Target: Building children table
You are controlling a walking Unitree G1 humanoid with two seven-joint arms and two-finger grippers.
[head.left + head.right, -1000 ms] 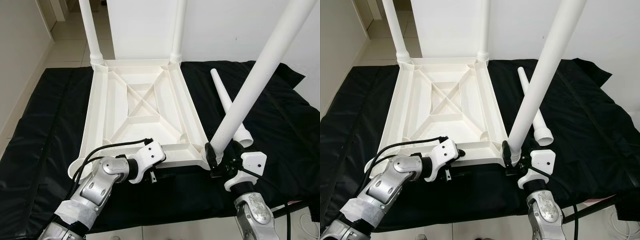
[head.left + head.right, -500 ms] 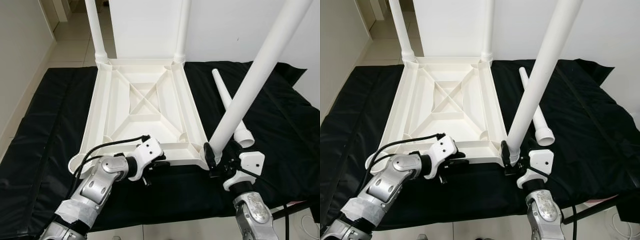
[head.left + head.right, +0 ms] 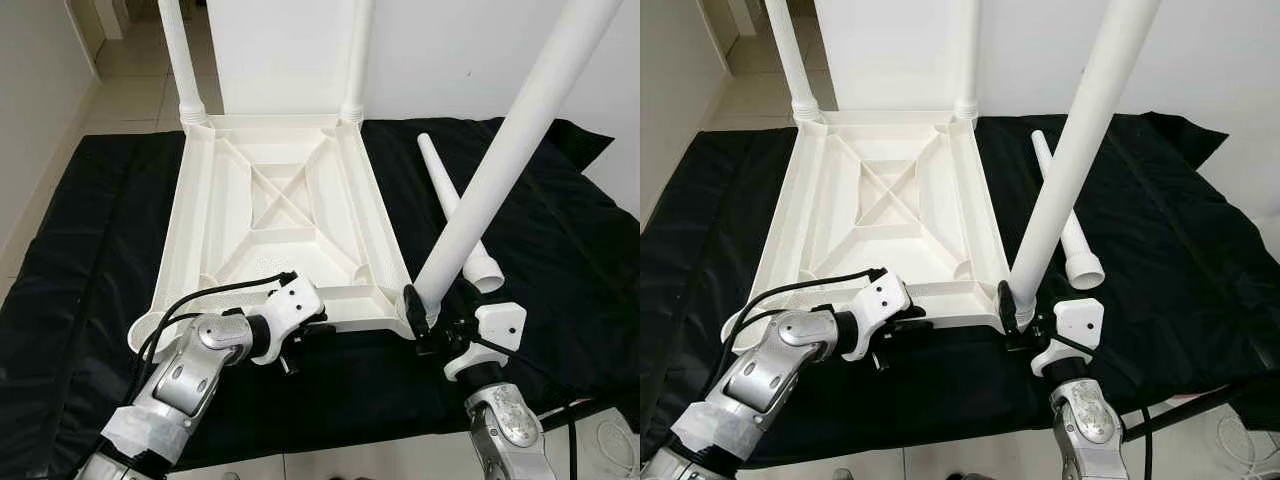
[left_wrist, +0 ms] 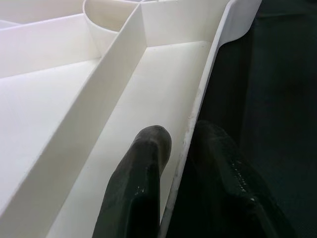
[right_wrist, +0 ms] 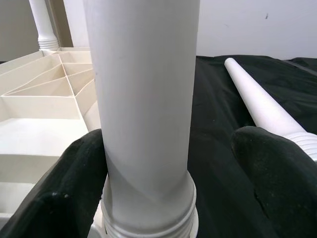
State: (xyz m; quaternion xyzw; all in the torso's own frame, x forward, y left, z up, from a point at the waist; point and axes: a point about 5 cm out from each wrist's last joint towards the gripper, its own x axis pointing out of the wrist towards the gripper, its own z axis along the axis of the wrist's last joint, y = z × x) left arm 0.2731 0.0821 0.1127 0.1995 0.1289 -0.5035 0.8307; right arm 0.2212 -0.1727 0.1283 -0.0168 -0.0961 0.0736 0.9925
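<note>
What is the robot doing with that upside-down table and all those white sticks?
The robot is building a little white table, which lies upside down on a black mat. Two legs already stand in the far corners. The right gripper is around a third leg at the near right corner, which leans to one side. The left gripper pinches the table's near edge. A fourth leg lies loose on the mat. The near left corner has no leg yet.

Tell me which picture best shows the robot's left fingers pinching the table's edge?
The left wrist view: the left gripper has one black finger inside the tabletop's rim and one outside, up close. Both eye views show that gripper from above, small, at the near edge. The right wrist view shows the far ribs.
</note>
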